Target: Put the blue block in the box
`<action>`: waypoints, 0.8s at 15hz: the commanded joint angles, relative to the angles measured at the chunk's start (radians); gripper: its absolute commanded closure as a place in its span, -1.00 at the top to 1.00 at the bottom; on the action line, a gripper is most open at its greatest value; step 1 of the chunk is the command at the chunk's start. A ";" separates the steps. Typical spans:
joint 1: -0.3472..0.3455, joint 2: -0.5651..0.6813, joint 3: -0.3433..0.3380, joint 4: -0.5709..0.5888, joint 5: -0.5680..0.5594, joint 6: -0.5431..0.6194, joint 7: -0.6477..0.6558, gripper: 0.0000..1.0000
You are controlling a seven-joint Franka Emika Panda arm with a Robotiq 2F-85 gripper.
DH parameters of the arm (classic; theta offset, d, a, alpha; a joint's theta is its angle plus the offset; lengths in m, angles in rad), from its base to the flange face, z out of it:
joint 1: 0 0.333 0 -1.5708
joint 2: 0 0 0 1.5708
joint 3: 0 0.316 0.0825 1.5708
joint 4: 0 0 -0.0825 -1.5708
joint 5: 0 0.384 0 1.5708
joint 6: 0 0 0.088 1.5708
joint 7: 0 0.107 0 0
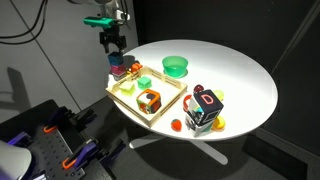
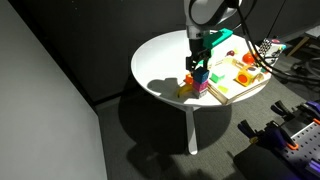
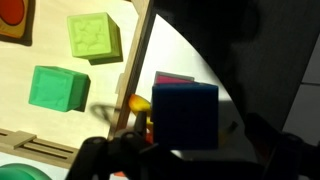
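Note:
The blue block (image 3: 185, 115) lies in dark shadow, on top of a pink block (image 3: 172, 78), just outside the box's rim on the white table. In both exterior views it shows as a small blue cube (image 1: 117, 59) (image 2: 200, 73) right under the gripper. My gripper (image 3: 185, 157) hangs straight above it with its fingers spread to either side, and white table shows between the block and one finger. The gripper also shows in both exterior views (image 1: 114, 49) (image 2: 197, 61). The box (image 1: 168, 103) (image 2: 243, 90) (image 3: 135, 60) is a pale wooden tray beside the stack.
In the box lie two green blocks (image 3: 95, 35) (image 3: 58, 88) and other toys (image 1: 149, 100). A yellow piece (image 3: 135, 106) lies by the stack. A green bowl (image 1: 175, 66) and the multicoloured D cube (image 1: 206, 108) stand on the round table (image 1: 240, 80). The stack is near the table's edge.

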 commanded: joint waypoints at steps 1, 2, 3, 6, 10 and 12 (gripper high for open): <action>0.004 0.030 -0.008 0.051 -0.017 -0.047 -0.014 1.00; 0.006 0.036 -0.011 0.057 -0.020 -0.054 -0.009 0.86; 0.006 0.040 -0.013 0.062 -0.023 -0.060 -0.008 0.48; 0.007 0.040 -0.013 0.069 -0.021 -0.078 -0.009 -0.02; 0.009 0.020 -0.012 0.066 -0.020 -0.099 -0.003 -0.35; 0.006 0.006 -0.014 0.060 -0.017 -0.105 0.003 -0.41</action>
